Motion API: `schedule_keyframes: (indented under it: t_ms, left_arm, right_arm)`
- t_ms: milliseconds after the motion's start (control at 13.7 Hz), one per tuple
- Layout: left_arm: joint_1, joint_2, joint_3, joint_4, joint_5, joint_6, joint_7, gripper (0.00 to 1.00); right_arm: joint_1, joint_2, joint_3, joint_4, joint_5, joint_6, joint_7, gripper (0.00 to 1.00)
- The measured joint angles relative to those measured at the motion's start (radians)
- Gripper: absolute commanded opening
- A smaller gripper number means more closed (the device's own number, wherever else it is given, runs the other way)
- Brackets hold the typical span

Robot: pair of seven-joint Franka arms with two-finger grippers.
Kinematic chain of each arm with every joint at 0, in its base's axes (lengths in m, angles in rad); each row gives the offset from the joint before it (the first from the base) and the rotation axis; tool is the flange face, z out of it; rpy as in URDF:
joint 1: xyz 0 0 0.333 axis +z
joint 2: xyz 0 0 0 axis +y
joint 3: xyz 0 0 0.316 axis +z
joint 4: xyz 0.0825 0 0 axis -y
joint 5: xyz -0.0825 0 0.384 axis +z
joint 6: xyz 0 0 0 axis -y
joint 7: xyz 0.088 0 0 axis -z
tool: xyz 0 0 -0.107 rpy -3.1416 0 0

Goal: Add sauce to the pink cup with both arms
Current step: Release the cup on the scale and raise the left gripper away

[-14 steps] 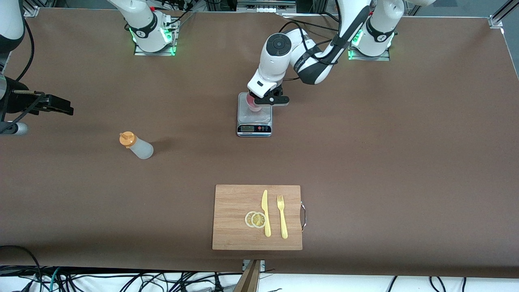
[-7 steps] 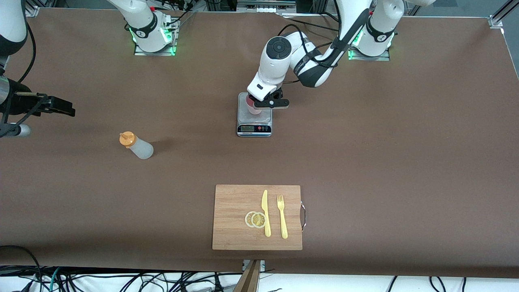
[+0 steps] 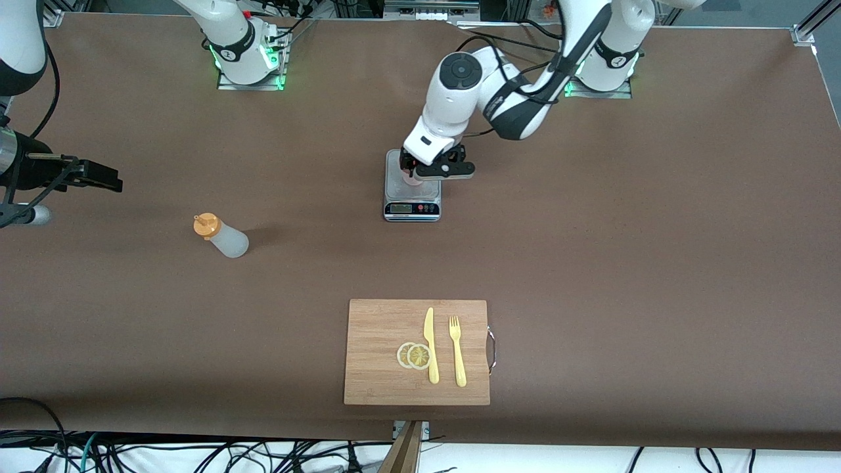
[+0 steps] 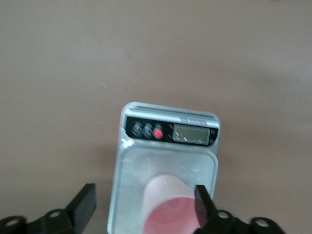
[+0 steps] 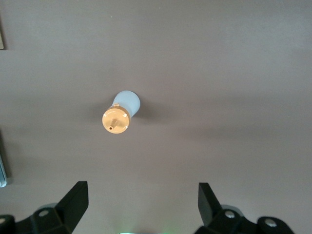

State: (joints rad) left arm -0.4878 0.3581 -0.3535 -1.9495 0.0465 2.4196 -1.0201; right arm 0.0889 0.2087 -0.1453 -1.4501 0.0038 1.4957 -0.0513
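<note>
The pink cup (image 4: 168,204) stands upright on the scale (image 3: 412,194), and the left gripper (image 4: 144,207) sits right over it, fingers (image 4: 84,207) spread wide either side, not gripping. The right gripper (image 5: 141,204) hangs wide open above the table (image 3: 591,230) at the right arm's end, over the upright sauce (image 3: 221,236).

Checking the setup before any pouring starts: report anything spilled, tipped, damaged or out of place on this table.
Nothing stands out. The sauce bottle stands upright with its orange cap on. The pink cup sits upright on the scale, between the open fingers of the left gripper. The right gripper is open above the bottle. No spill shows.
</note>
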Motion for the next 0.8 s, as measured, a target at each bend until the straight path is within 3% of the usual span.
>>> schedule_keyframes:
  t_ms: [512,804]
  left_arm:
    - [0.255,-0.225,-0.011,-0.001,0.000,-0.281,0.303,1.00]
    - [0.391,-0.306,-0.007,0.000,0.000,-0.406,0.515,1.00]
  right_arm:
    - [-0.014,0.020,-0.001,0.000,-0.003,0.030,-0.014,1.00]
    - [-0.056,0.043,-0.002,-0.002,-0.004,0.063,-0.350,1.00]
